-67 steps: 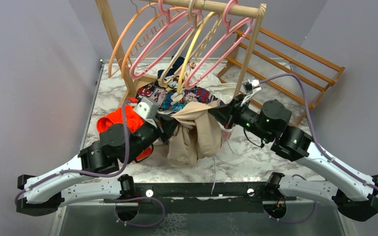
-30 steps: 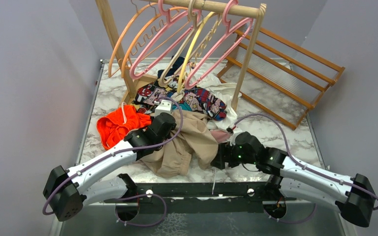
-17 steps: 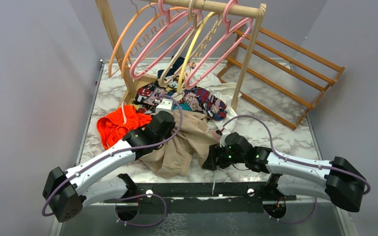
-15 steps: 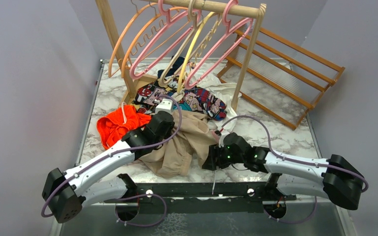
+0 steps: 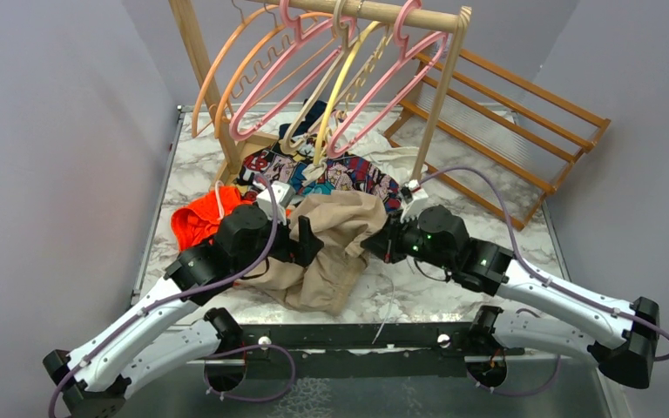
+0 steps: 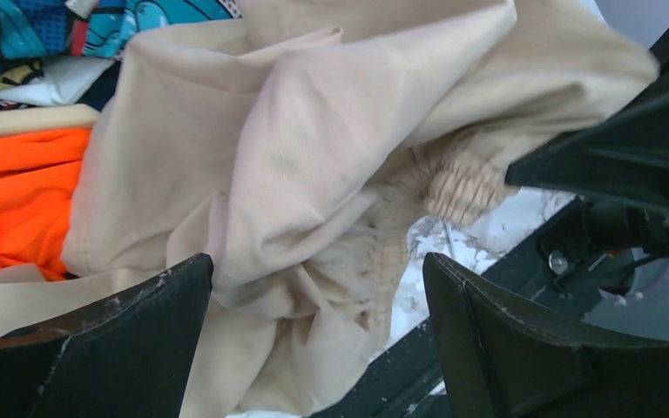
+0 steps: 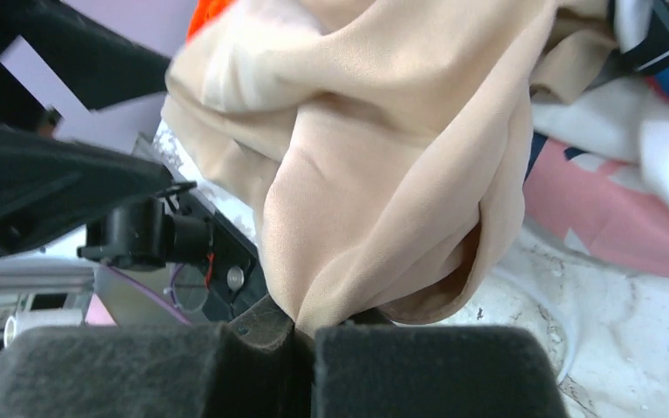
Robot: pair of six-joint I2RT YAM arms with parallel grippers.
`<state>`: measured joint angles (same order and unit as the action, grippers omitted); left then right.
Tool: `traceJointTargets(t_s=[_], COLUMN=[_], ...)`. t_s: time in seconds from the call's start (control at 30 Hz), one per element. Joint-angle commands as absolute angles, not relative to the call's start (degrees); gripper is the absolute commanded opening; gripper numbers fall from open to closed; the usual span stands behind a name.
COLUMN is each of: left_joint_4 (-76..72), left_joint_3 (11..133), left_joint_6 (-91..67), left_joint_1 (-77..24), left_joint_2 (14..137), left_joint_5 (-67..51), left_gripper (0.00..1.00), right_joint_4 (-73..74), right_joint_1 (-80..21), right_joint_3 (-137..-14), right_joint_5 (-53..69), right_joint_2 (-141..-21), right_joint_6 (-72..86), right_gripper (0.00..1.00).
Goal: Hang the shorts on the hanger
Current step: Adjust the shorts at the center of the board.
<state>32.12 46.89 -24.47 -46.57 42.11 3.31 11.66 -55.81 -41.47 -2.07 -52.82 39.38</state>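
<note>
The beige shorts (image 5: 335, 248) lie bunched on the marble table between both arms, one edge lifted on the right. My right gripper (image 5: 375, 246) is shut on a fold of that fabric (image 7: 383, 157), pinched between its pads (image 7: 305, 329). At the left side of the heap my left gripper (image 5: 301, 246) stands wide open. Its fingers (image 6: 104, 348) straddle the shorts (image 6: 296, 157) without holding them, and the gathered waistband (image 6: 462, 187) shows there. A pink hanger (image 5: 270, 87) hangs on the wooden rod at the back, and another pink one (image 5: 392, 83) to its right.
An orange garment (image 5: 199, 218) lies left of the shorts, a comic-print cloth (image 5: 348, 174) behind them. The wooden rack (image 5: 401, 13) also carries orange (image 5: 222, 78) and yellow hangers (image 5: 341, 83). A slatted wooden frame (image 5: 505, 104) leans at the back right.
My left gripper has opened, let go of the shorts and come down. My right gripper has lowered the shorts' right edge, opened and shut on it again.
</note>
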Motion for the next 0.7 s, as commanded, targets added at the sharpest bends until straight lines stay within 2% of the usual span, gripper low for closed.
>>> traceJointTargets(t_s=[0.0,0.13,0.3,0.43,0.67], left_joint_4=[32.66,30.21,29.44,28.59,30.07], left_joint_3=[45.26,43.49,43.34,42.83,42.66], left_joint_6=[-25.57,-27.27,-29.94,-32.77,-36.07], left_joint_1=[-47.19,-53.07,-66.16,-74.59,-77.7], left_joint_2=[43.79,44.85,49.08,53.07,48.95], left_joint_5=[-4.56,-1.48,9.44,18.4,25.12], left_gripper=[0.93,0.93,0.99,0.99,0.99], right_joint_4=[17.59,19.5,22.06,22.4,22.56], right_joint_1=[-55.94,-55.98,-55.9,-55.7,-55.68], right_joint_3=[-47.84,-51.21,-51.82,-50.21,-48.5], right_joint_5=[-10.48,-15.2,-21.13,-21.31,-21.22], right_joint_2=[-52.54,-52.35,-51.32,-50.87,-47.8], right_joint_6=[38.61,38.31,37.8,38.29,36.82], right_gripper=[0.01,0.01,0.01,0.01,0.01])
